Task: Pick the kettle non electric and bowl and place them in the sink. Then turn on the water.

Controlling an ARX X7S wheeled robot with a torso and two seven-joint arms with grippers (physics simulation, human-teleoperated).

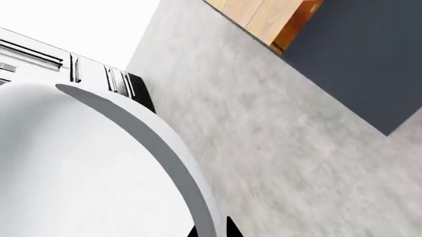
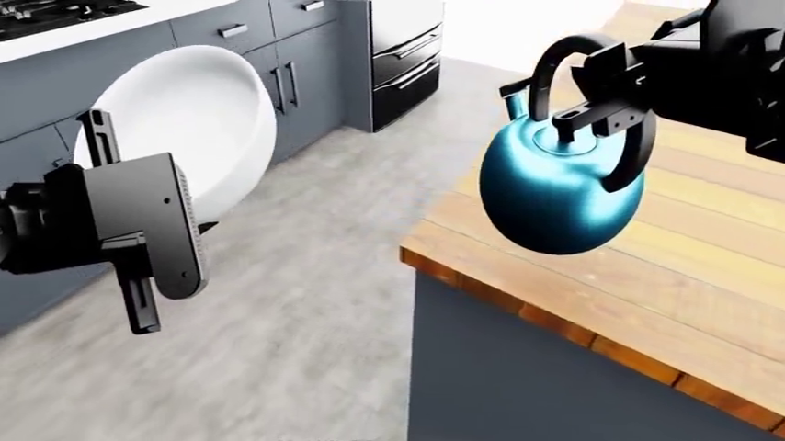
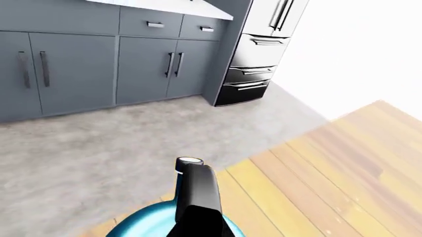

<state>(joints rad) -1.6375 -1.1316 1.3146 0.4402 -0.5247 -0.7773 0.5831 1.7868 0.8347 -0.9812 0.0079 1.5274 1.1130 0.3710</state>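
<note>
Carrying both toward the unseen sink, keep your right gripper [image 2: 597, 103] clamped on the glossy teal round kettle's [image 2: 558, 188] handle; left gripper [image 2: 184, 234] pinches the plain white round bowl's [image 2: 197, 119] rim, so stay level.

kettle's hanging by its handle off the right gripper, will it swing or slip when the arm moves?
The kettle probably swings: its round body hangs tilted below the arched handle that the right gripper clamps. Its matte handle doesn't suggest a slippery grip. It looks rigid, so no flexing.
</note>
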